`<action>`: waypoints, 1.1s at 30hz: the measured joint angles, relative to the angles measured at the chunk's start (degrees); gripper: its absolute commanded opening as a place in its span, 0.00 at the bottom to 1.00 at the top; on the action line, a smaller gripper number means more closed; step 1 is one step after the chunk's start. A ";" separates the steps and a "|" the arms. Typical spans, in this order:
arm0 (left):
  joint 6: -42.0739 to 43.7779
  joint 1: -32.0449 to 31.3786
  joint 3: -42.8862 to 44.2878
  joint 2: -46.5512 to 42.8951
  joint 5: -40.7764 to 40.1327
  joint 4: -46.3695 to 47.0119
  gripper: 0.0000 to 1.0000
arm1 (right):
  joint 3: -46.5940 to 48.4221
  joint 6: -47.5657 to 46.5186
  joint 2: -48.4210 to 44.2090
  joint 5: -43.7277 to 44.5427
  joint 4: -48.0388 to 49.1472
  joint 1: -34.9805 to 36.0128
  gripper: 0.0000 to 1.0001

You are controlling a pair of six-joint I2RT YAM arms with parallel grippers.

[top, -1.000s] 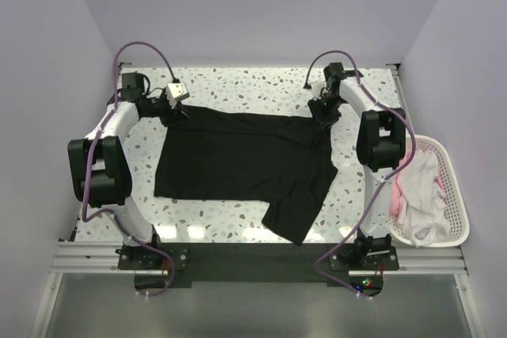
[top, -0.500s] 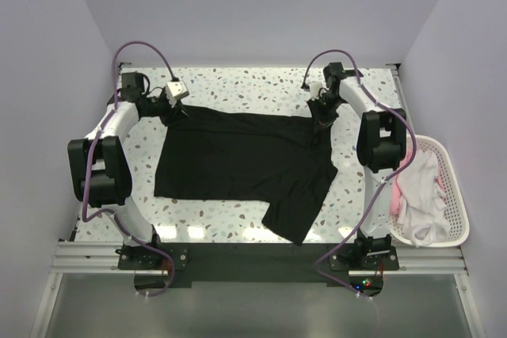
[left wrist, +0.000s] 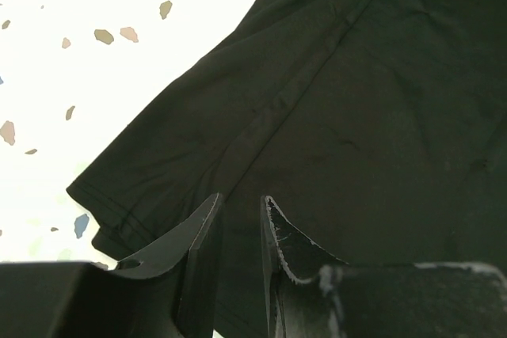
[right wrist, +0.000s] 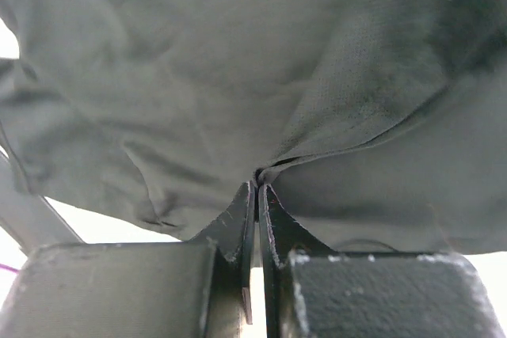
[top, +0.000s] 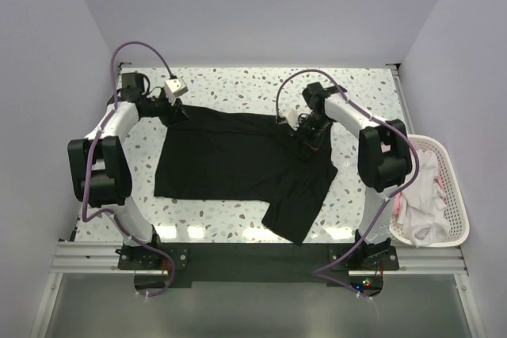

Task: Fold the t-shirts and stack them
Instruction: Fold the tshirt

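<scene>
A black t-shirt (top: 230, 160) lies spread on the speckled table, with one flap hanging toward the near edge. My right gripper (top: 307, 134) is shut on a fold of the shirt's far right part and holds it lifted over the shirt. In the right wrist view the cloth (right wrist: 238, 61) bunches into the closed gripper (right wrist: 257, 187). My left gripper (top: 178, 114) is at the shirt's far left hem corner. In the left wrist view it (left wrist: 238, 207) stands narrowly open over flat black cloth (left wrist: 356, 100), with no cloth drawn between its fingers.
A white slatted basket (top: 453, 195) stands at the right table edge with white and pink shirts (top: 416, 195) in it. Bare speckled table (top: 238, 85) lies beyond the shirt. Purple cables loop above both arms.
My right gripper has moved left and a little nearer, drawing the shirt's far right part inward over the shirt. The left arm has not moved.
</scene>
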 measured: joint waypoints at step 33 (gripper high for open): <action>-12.96 1.16 8.11 10.93 -13.68 -0.39 0.34 | 18.21 15.02 15.98 1.88 1.18 1.57 0.52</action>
